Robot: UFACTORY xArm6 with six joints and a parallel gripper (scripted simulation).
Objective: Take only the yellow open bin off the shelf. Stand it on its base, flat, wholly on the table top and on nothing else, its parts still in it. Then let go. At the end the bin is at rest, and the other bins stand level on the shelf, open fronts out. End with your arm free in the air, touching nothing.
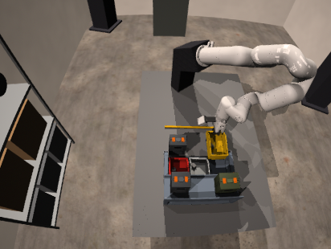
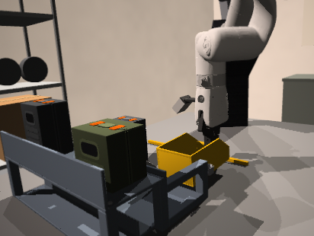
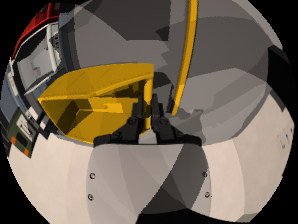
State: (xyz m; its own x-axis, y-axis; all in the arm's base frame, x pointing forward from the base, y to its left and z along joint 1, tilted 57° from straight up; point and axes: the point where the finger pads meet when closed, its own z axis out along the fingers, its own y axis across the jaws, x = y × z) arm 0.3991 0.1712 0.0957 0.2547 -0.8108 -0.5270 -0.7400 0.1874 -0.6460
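The black 2-fingered gripper (image 1: 218,130) (image 2: 211,140) (image 3: 147,101) clamped the yellow plastic-looking bin (image 1: 217,153) (image 2: 174,163) (image 3: 102,80) (the glossy white arm's (image 1: 234,55) (image 2: 236,43) marks were illegible), its long axis pointing shelfward.

The white arm (image 1: 281,94) reaches from its black mount (image 1: 177,68) round the right side of the picture and back in, its pincer (image 1: 219,129) at the far edge of the yellow bin (image 1: 217,145), whose open top shows yellow parts inside. On the grey tabletop (image 1: 149,193), the blue-grey shelf (image 1: 201,199) carries a red bin (image 1: 178,165) beside a pale grey bin (image 1: 199,166), with a dark case (image 1: 181,182) and an olive case (image 1: 227,183) nearer the bottom; another dark case (image 1: 177,144) lies beyond the red bin, and past that runs a thin yellow bar (image 1: 186,127).
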